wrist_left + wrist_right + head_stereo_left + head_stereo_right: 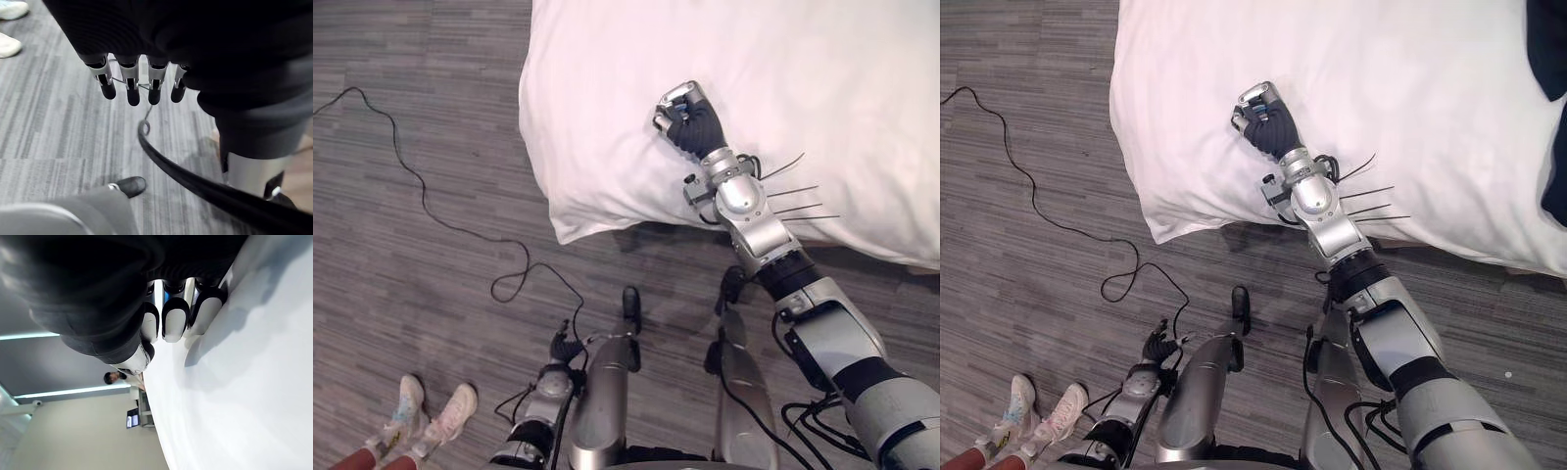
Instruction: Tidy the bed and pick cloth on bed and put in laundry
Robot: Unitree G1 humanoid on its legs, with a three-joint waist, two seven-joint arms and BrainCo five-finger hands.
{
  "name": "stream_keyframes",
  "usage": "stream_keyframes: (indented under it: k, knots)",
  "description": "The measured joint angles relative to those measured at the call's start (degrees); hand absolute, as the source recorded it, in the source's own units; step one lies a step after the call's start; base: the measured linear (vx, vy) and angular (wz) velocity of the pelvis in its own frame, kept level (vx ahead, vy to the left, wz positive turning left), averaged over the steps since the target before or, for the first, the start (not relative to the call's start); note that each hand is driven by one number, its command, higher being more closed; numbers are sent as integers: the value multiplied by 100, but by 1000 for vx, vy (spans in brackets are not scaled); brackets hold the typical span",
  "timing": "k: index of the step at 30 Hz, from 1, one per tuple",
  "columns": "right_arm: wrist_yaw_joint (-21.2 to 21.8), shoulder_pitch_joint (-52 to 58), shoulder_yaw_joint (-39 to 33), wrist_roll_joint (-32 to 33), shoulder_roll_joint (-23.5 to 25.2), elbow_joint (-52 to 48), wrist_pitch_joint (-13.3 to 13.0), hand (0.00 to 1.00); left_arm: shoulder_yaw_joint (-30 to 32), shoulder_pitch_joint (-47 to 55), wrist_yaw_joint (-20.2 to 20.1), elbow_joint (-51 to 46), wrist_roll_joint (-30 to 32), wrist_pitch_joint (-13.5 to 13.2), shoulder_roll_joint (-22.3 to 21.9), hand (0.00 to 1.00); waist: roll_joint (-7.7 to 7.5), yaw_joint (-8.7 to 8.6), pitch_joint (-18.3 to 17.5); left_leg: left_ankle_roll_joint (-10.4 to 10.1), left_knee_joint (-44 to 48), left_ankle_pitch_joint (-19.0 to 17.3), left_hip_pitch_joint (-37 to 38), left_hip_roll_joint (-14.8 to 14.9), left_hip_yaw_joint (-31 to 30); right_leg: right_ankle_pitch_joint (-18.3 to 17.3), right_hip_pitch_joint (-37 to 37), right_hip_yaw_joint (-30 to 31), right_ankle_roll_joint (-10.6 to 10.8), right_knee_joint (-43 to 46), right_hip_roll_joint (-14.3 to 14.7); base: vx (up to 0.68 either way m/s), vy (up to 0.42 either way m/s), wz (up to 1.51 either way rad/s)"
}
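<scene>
A white duvet (822,88) covers the bed, and its corner (570,227) hangs over the floor. My right hand (687,116) rests on the duvet near that corner with its fingers curled into a fist; the right wrist view shows the curled fingers (174,316) against the white cloth with none of it caught in them. Dark cloth (1549,44) lies on the bed at the far right edge, well away from the hand. My left hand (564,349) hangs low over the floor, its fingers (133,83) straight and holding nothing.
Grey striped carpet (411,274) lies left of and in front of the bed. A person's white shoes (433,415) stand at the lower left, close to my left side.
</scene>
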Motion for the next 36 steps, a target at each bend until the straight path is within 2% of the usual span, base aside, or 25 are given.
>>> stream_keyframes:
  k: [4,5,6,8,9,10,12,13,15,19,25,28,29,30,32,35,36]
  knots:
    - [239,670,187,23,185,-179,0,100,18,15,-2,-121,106,10,-6,0,-9,-113,0,-13,-38,-34,364,45,60,-22,318,37,19,0,23,-17,36,-13]
    - [484,1311,539,77,197,-307,40,100,76,65,-32,-163,232,21,-6,0,-36,-198,-14,-19,-39,-116,749,110,124,-97,690,52,5,0,63,47,46,-19]
    - [587,1508,667,89,229,-352,113,100,97,105,-39,-206,243,22,2,0,-60,-241,-30,-29,-39,-147,856,138,134,-126,802,54,33,-1,107,46,35,-22]
    - [805,2129,919,117,329,-270,401,100,110,169,-56,-231,293,29,29,0,-176,-255,-216,-43,-63,-219,1023,140,168,-229,937,88,37,-1,128,35,18,-16]
    - [974,2788,1124,133,390,-154,626,100,118,206,-73,-230,340,37,59,0,-309,-263,-408,-48,-155,-231,1179,162,236,-262,1029,101,36,-1,171,68,26,-14]
    - [1032,2983,1176,151,413,-140,710,100,122,209,-93,-229,343,42,71,0,-360,-266,-439,-49,-193,-231,1265,173,266,-262,1082,114,35,-2,181,78,17,-15]
    - [1197,3457,1316,281,501,-145,852,100,181,276,-200,-219,383,62,117,0,-567,-348,-628,-56,-262,-228,1484,212,339,-264,1240,137,24,-3,217,60,13,-17]
    - [1237,3517,1291,351,597,-224,873,100,245,344,-232,-206,383,125,144,0,-696,-408,-760,-57,-326,-227,1662,230,421,-268,1338,183,21,-3,243,50,19,-26]
    - [1228,3566,1111,478,661,-626,863,100,291,413,-283,-166,385,155,155,0,-783,-399,-935,-58,-416,-228,1839,239,558,-270,1423,281,22,-5,270,26,15,-36]
    - [980,3339,399,794,990,-1060,634,100,292,502,-290,-57,393,170,168,0,-801,-396,-1214,-67,-543,-232,2000,246,679,-311,1489,384,24,-9,232,-1,24,-15]
    - [462,2299,-442,912,937,-972,603,100,279,557,-284,-40,390,170,164,0,-777,-380,-1182,-117,-476,-119,1522,202,660,-184,985,404,-46,-2,182,-22,4,4]
    - [94,1371,-924,955,581,-809,485,100,214,467,-281,-49,360,152,159,0,-566,-367,-816,-131,-236,-91,1181,232,573,-51,785,377,-122,7,184,-63,22,13]
    - [-82,854,-1089,954,305,-805,390,100,158,395,-280,-54,312,133,153,0,-376,-352,-580,-114,4,-117,878,239,528,-60,531,371,-111,178,173,-92,32,10]
    - [-138,689,-1143,953,215,-789,372,100,133,364,-278,-54,294,132,153,0,-317,-356,-522,-106,96,-128,748,238,508,-64,426,366,-108,235,166,-138,37,11]
    - [-414,195,-1391,952,-184,-492,235,100,-48,142,-271,-38,132,131,149,0,-90,-270,-396,-57,585,-247,35,263,457,-81,-185,381,-89,492,155,-164,19,5]
    - [-635,177,-1659,950,-538,-75,201,100,-235,-144,-271,11,-25,83,133,0,9,-158,-337,-20,1049,-380,-534,333,424,-141,-655,387,-115,756,162,-167,-6,1]
    - [-642,181,-1664,943,-584,-124,86,100,-236,-199,-271,22,-31,76,128,0,10,-146,-329,-5,1187,-427,-672,349,426,-159,-795,399,-101,854,165,-125,0,-10]
